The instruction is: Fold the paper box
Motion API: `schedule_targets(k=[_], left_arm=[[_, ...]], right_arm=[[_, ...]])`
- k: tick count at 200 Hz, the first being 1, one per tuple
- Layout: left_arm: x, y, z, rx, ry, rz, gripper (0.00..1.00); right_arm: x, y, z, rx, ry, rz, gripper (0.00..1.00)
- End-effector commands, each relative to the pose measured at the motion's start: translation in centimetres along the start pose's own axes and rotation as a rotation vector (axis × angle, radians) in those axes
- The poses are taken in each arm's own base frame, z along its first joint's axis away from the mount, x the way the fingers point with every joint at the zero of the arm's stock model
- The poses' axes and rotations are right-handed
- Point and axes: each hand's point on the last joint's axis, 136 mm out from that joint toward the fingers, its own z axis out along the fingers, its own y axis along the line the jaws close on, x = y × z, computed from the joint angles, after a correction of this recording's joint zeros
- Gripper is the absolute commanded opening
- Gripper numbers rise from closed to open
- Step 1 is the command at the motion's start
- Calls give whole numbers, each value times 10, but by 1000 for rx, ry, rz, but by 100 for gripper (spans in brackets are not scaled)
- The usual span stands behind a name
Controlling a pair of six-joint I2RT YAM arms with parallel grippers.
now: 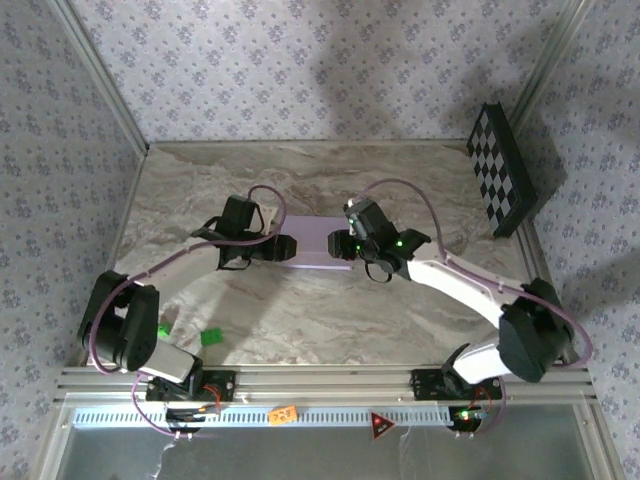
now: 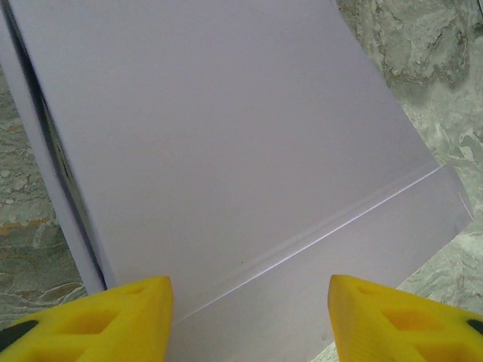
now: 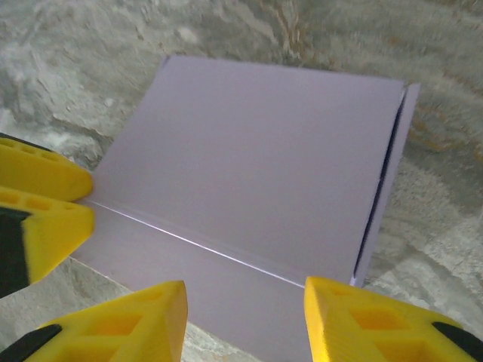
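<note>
Box [image 1: 318,240] btwn open L claw [image 1: 290,246], R claw [image 1: 346,244].

Soft, even light falls from above on my marble table [image 1: 300,330]. Broad grey shadows lie on the patterned wall [image 1: 200,60] behind. In my 2 wrist views the paper box [image 2: 226,136] is evenly lit, with 1 thin bright glint along its crease. My yellow fingertips [image 2: 113,317] look soft-edged, slightly out of focus.

Marbled table [image 1: 400,320], lavender paper box [image 1: 315,242], small green bits [image 1: 210,337]
</note>
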Motion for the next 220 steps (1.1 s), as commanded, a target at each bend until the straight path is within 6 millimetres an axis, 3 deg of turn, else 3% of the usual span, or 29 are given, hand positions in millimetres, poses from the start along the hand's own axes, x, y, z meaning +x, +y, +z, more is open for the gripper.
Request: schedule_targets(k=[1,70,158,184,220], left_arm=[[6,5,5,0,20,-20,57],[15,12,11,-17,47,-35,57],[32,25,20,-54,122,-87,57],[20,14,13,-28,102,-77,55],[-8,-7,-8,-2,32,-31,56]], right_arm=[[8,10,11,-69,106,23,46],[32,-7,49,-37,236,52,43],[68,-34,74,32,334,93,42],[59,-29,72,23,318,91,41],[28,-15,53,-9,240,70,42]])
